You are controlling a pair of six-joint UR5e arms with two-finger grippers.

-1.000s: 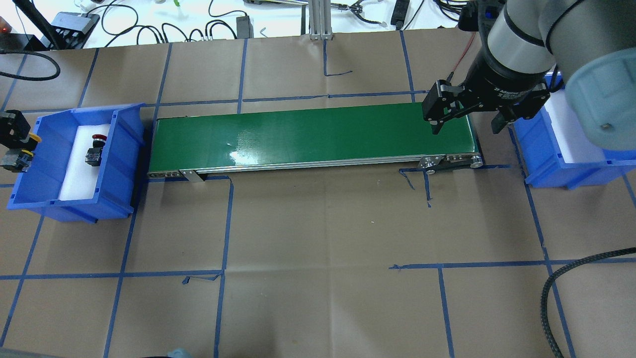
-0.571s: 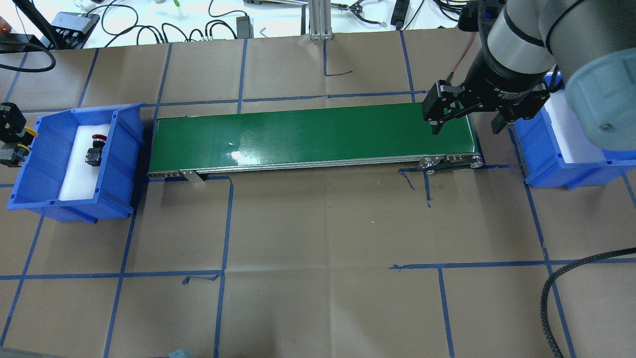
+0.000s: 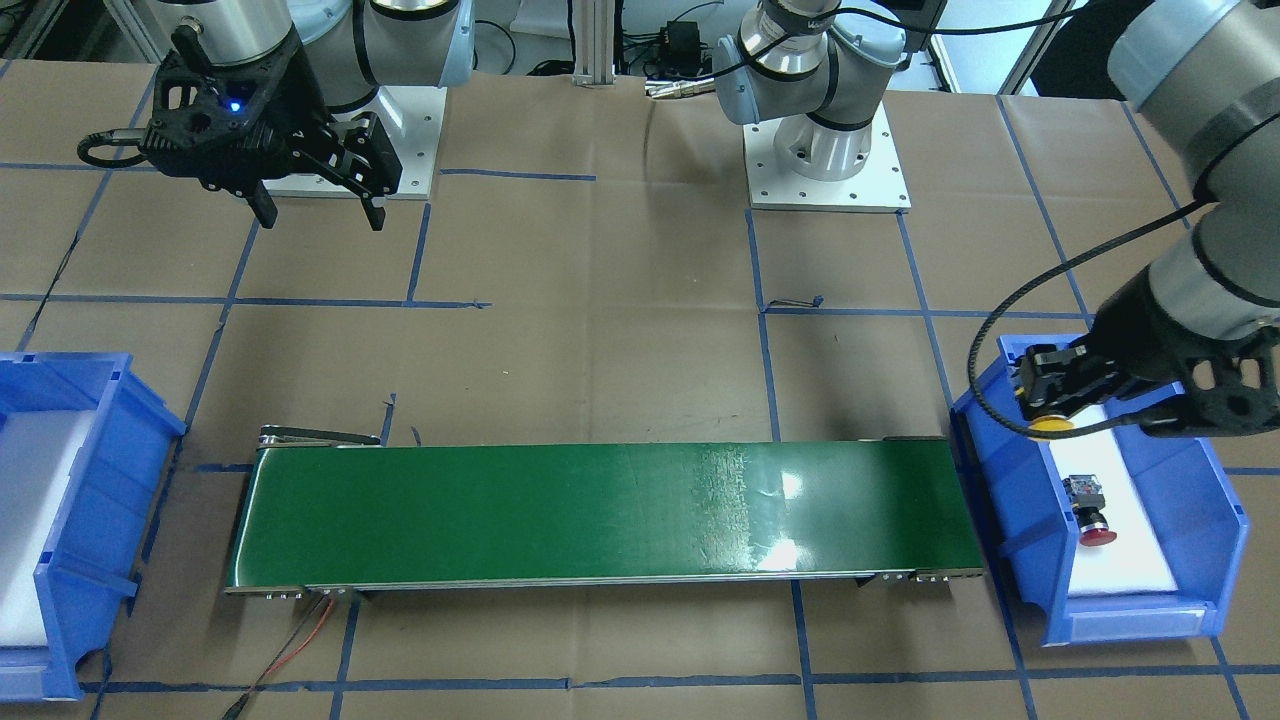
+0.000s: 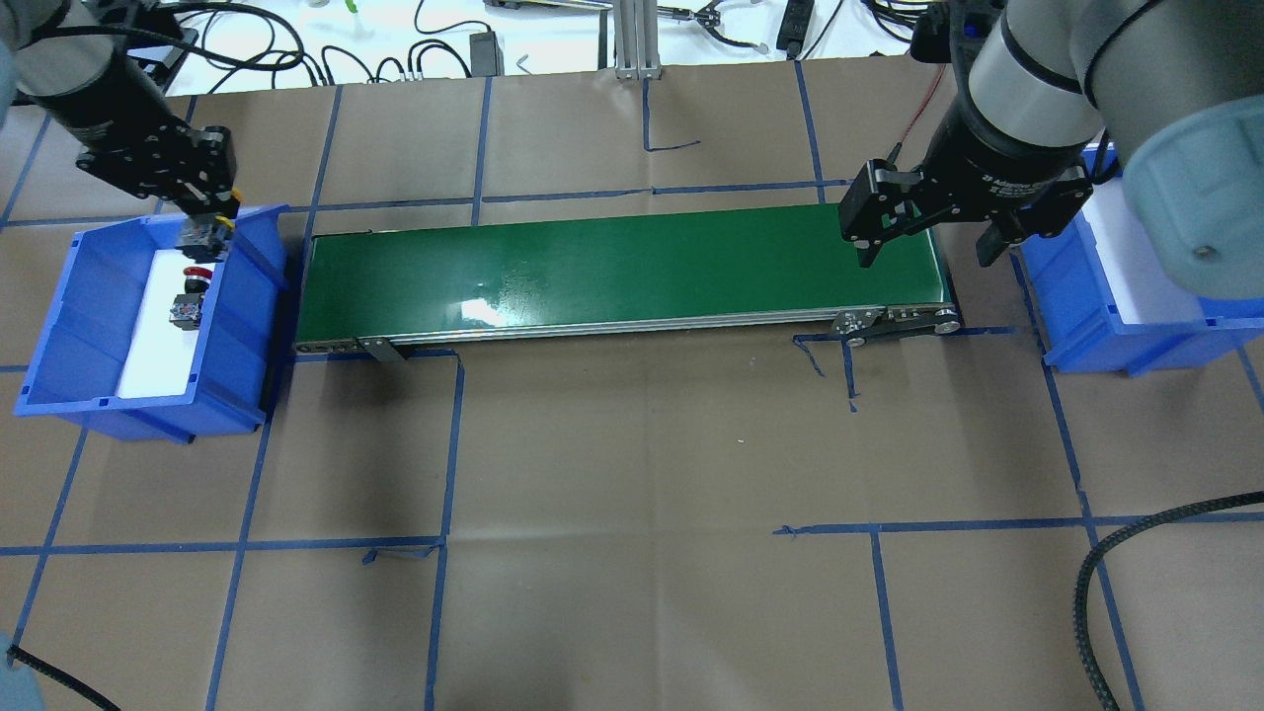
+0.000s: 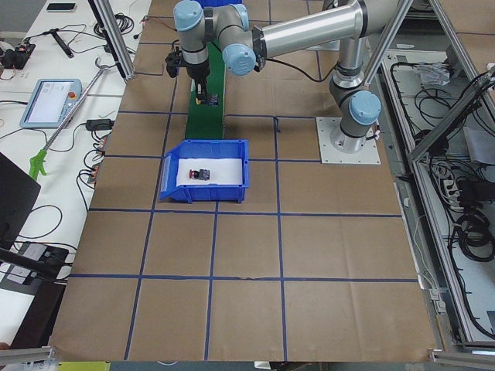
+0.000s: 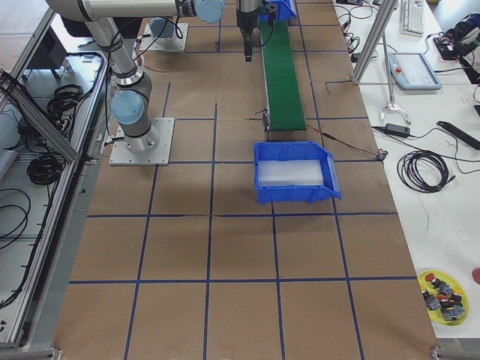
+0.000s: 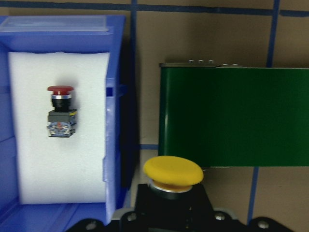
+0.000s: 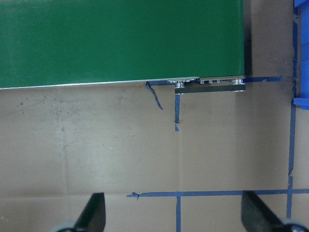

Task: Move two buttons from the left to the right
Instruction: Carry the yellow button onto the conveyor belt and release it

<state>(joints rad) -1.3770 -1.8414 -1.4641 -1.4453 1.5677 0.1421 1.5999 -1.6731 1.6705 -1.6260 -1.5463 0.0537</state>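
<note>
Left wrist-mounted: left gripper clamps yellow button, cap barely seen overhead | right gripper wide, empty

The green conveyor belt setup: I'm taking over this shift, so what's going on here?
The robot's left hand is shut on a yellow-capped mushroom push button, held in the air by the belt-side edge of the blue plastic bin on its left. A red-capped push button lies on the white foam inside that bin, not yet picked. No button is on the long green conveyor belt. The right hand hovers open and empty over the table by the belt's far end, beside a second blue bin.
</note>
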